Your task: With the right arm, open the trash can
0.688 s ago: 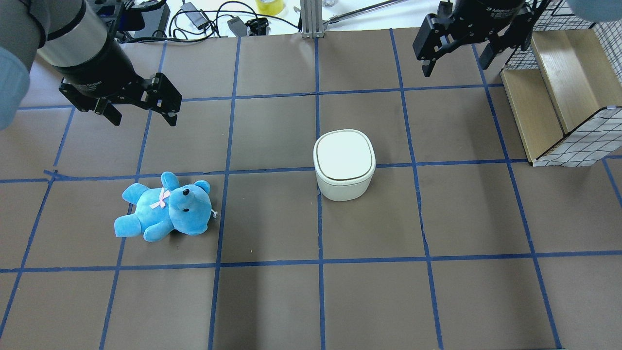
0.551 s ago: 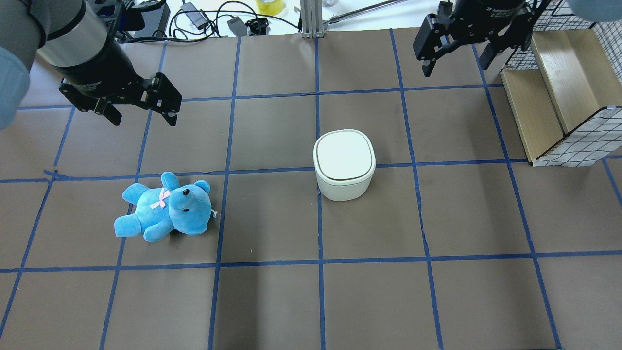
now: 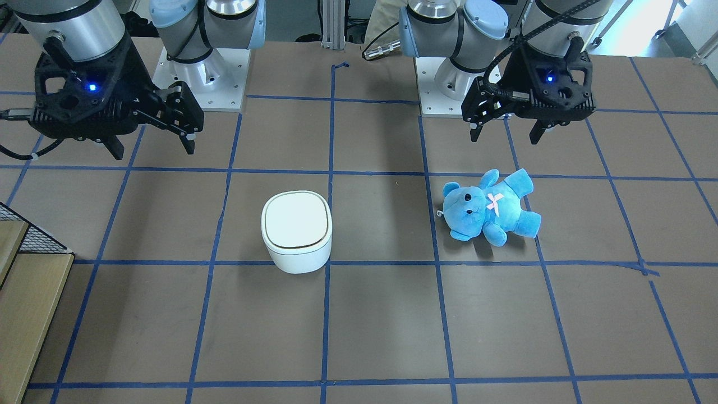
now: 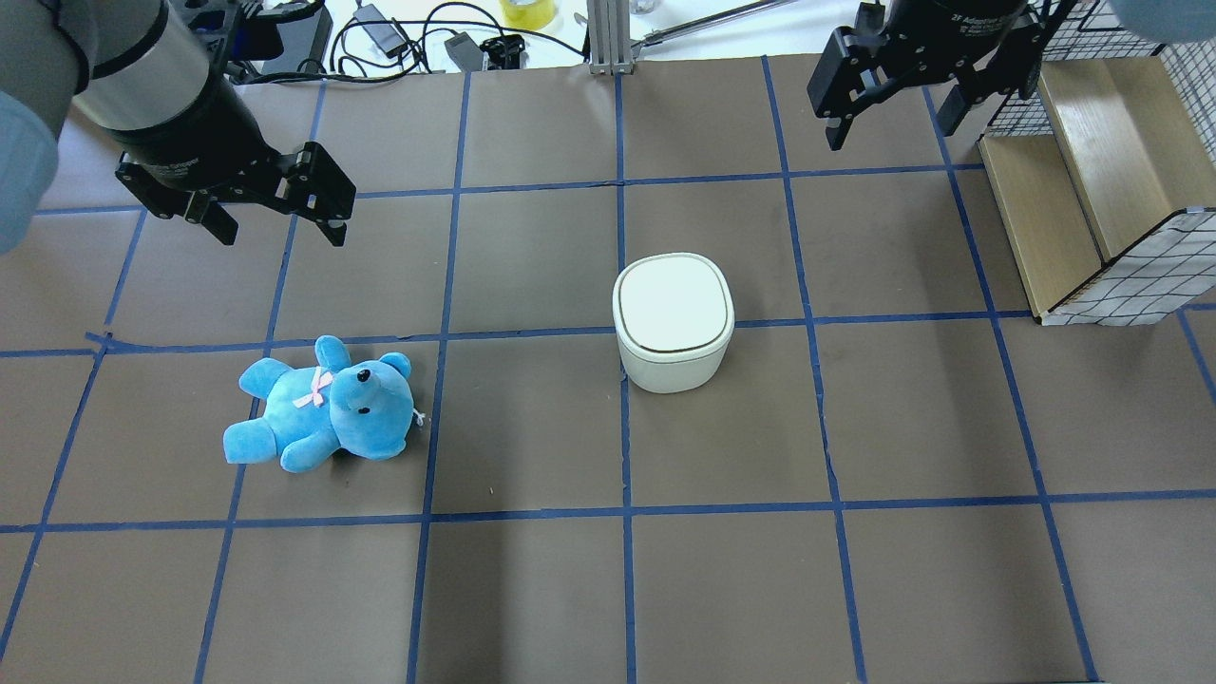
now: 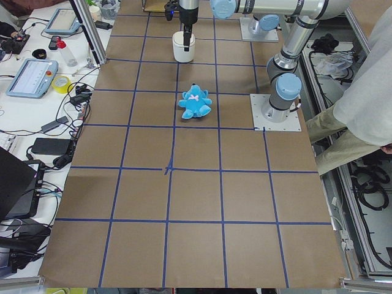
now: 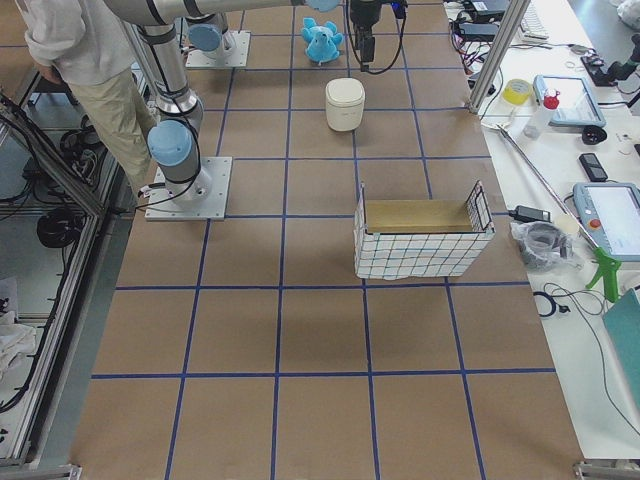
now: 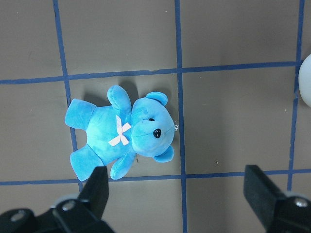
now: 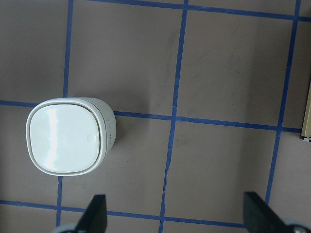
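The white trash can [image 4: 674, 318] stands near the table's middle with its lid shut; it also shows in the front view [image 3: 297, 230] and in the right wrist view [image 8: 68, 136]. My right gripper [image 4: 893, 133] hovers open and empty, high above the table, beyond the can and to its right, apart from it; it also shows in the front view [image 3: 154, 150]. In the right wrist view its fingertips [image 8: 95, 213] stand wide apart. My left gripper [image 4: 280, 228] is open and empty above a blue teddy bear [image 4: 323, 408].
A wooden box with wire-mesh sides [image 4: 1092, 190] lies on the table's right part, close to my right gripper. Cables and devices [image 4: 399, 38] lie past the far edge. A person [image 6: 90, 60] stands behind the robot bases.
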